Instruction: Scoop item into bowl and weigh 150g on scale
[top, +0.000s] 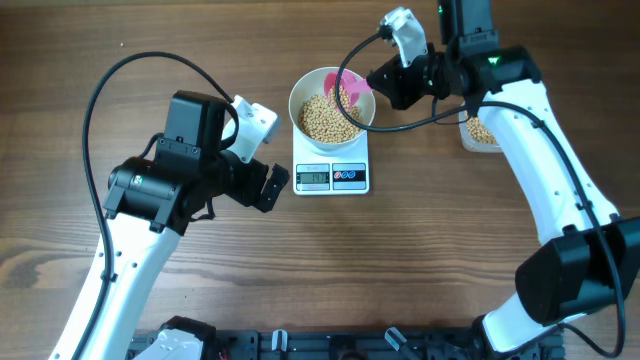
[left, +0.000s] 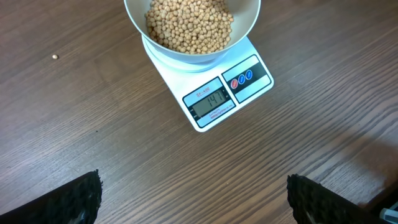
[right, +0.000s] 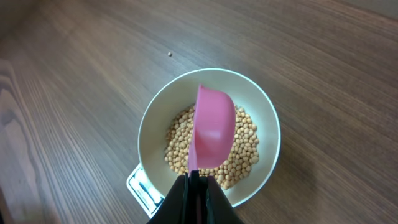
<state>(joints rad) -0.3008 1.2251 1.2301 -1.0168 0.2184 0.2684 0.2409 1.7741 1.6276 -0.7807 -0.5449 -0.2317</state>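
Pink plastic is pinched between the pressed-together fingers (right: 179, 202) of the right gripper (right: 194, 179). They clamp the thin handle of a scoop (right: 214, 134), whose cup reaches out from the wrist and hangs over the bowl (right: 148, 127). The cup lies wholly inside the rim's circle, with white rim showing past it on both sides and ahead. No beans show on its smooth surface, and I cannot tell whether it touches the heap. The beans (right: 179, 146) lie in the bowl as a loose, shallow heap of small round tan-yellow grains. They cover the bottom and leave a broad band of white wall bare below the rim. The bowl stands on the scale (left: 214, 93) and covers most of its platform. Only the front strip juts out, with the grey display (left: 209, 102) and the blue and red buttons (left: 241, 78). Its digits begin with 14, and the last one is unclear. The left gripper (left: 193, 183) hangs near the scale's left side, apart from it. Its fingers (left: 71, 199) are spread wide, with only bare table (left: 93, 124) between them. Open wood runs to the left and front of the scale. One stray bean (left: 55, 56) lies alone there, well away from the bowl. To the right, partly under the right arm, sits a tub (top: 482, 132) holding more beans.
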